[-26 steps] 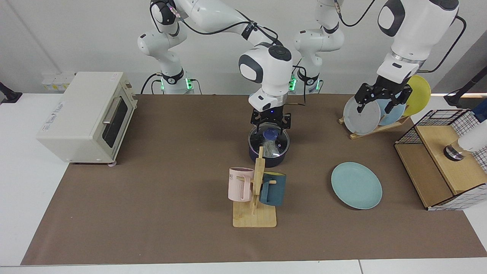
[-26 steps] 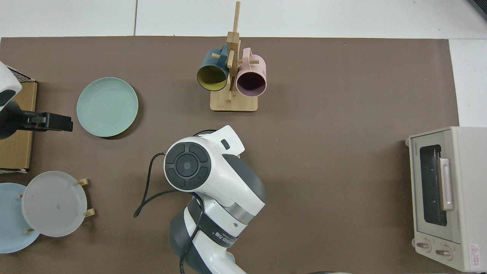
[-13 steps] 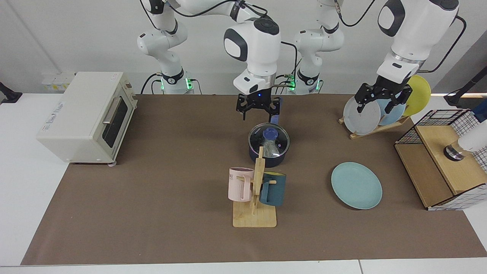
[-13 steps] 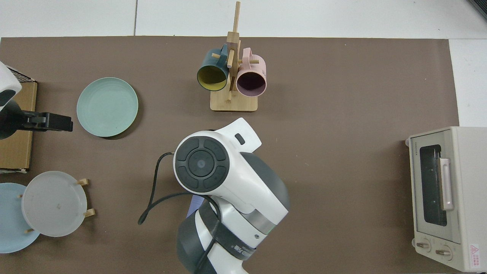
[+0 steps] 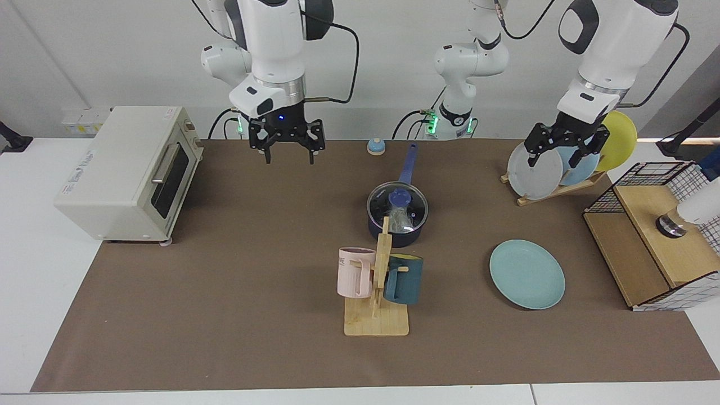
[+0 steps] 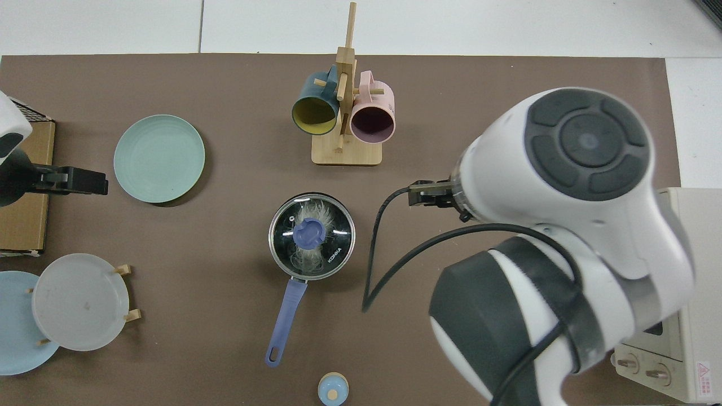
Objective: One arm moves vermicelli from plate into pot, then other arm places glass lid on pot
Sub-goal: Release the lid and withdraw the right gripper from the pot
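The pot (image 5: 397,222) sat near the middle of the brown mat (image 5: 225,292), its glass lid (image 6: 311,236) seated on the rim and the vermicelli (image 6: 307,256) visible through the glass inside it. The pot's blue handle (image 6: 285,322) pointed away from the mug rack (image 5: 376,292), which stood just beside the pot on the side nearer the facing camera, a pink mug (image 5: 355,272) and a dark blue mug (image 5: 403,279) hung on it.

The right gripper (image 5: 287,158) hung in the air well away from the pot, toward the toaster oven (image 5: 126,171), its fingers spread apart and holding nothing. In the top view the same arm's wrist (image 6: 569,186) filled the space between the pot and the oven, hiding the gripper.

The teal plate (image 5: 527,274) lay bare on the mat, well apart from the pot on the side away from the oven. Beyond it the left gripper (image 5: 562,153) waited in front of the dish rack (image 5: 554,191), fingers parted and empty, near a grey-white plate (image 5: 533,170) standing there. A small blue-topped knob-like object (image 5: 376,147) rested on the mat past the end of the pot's handle.
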Robot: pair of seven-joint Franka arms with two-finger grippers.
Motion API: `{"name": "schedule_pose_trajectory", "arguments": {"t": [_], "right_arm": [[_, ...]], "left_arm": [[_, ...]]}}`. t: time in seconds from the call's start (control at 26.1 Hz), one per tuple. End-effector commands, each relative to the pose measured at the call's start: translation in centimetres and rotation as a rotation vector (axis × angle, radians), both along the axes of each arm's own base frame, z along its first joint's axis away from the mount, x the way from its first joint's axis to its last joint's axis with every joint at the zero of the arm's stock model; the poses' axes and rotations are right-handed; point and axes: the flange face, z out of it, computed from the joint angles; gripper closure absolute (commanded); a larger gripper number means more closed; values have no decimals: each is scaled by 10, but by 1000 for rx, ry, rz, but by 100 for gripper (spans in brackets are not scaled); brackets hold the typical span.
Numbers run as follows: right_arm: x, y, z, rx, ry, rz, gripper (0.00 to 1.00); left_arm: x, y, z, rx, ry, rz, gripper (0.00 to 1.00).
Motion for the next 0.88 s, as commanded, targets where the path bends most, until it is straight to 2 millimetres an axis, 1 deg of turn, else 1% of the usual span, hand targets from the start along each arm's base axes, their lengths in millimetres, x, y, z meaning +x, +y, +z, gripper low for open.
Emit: {"name": "schedule_pose_trajectory", "arguments": {"t": [0.0, 0.15, 0.23, 0.27, 0.35, 0.42, 0.84], "right_arm": [[-23, -42, -4, 5, 26, -29, 1], [-19, -72, -13, 5, 33, -31, 1], [-14, -91, -17, 12, 30, -56, 1], [-12, -96, -19, 35, 38, -64, 1], [-11, -100, -21, 75, 48, -67, 1], [-11, -99, -21, 81, 49, -65, 1], [-9, -108, -24, 33, 56, -76, 1]], "left_arm": [[-2, 0, 5, -6, 10, 10, 0], [-2, 0, 5, -6, 10, 10, 0], [-2, 0, 5, -6, 10, 10, 0], [-2, 0, 5, -6, 10, 10, 0], [-2, 0, 5, -6, 10, 10, 0], [-2, 0, 5, -6, 10, 10, 0], [-2, 0, 5, -6, 10, 10, 0]]}}
